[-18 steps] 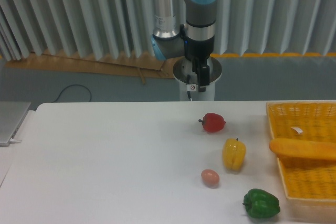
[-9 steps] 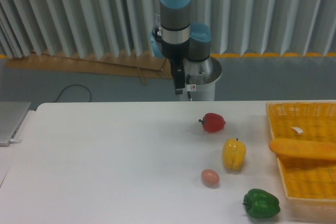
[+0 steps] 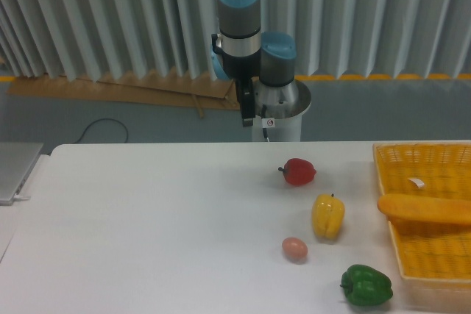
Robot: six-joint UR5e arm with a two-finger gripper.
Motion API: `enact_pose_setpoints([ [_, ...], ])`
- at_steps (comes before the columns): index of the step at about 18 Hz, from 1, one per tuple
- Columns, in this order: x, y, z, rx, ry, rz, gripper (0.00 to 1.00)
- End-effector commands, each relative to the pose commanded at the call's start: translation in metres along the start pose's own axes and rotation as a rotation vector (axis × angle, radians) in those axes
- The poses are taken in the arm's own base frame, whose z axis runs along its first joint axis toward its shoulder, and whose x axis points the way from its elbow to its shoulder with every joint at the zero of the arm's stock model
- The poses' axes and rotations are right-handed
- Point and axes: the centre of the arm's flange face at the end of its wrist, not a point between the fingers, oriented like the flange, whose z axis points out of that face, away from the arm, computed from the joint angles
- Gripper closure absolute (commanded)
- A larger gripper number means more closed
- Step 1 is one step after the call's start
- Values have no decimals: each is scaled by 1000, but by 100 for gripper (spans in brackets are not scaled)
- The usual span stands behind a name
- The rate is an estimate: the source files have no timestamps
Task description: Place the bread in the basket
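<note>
1. My claw (image 3: 249, 108) hangs high behind the far table edge, at about 10 to 11 o'clock from the red pepper (image 3: 299, 171). It is seen edge-on and dark, so I cannot tell whether the jaws stand apart or together; nothing hangs from it.
2. The bread (image 3: 425, 209) lies at 3 o'clock on the table, inside the basket (image 3: 403, 154). It lies across the basket, its left end over the left rim and its right end cut off by the frame edge.
3. I judge the placing done, with nothing left to carry.
4. It looks like a light, stiff toy loaf with a smooth skin that could slide. If I took it again, I would close across its narrow width near the middle, so that neither long end tips down.
5. Its look: long, slim, orange-yellow, with a rounded left end.
6. At 9 o'clock of the basket sit a yellow bell pepper (image 3: 327, 216), an egg (image 3: 294, 248) and a green bell pepper (image 3: 366, 285).
</note>
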Motion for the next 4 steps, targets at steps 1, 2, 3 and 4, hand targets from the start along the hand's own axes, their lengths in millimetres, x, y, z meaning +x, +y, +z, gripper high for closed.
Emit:
enact_pose_setpoints([
  [1,0,0,0,0,-2,0,0],
  [2,-1,1,1,0,0,-3,0],
  [3,-2,1,1,-1,1,-2,0],
  [4,-2,1,3,-2,5,-4,0],
])
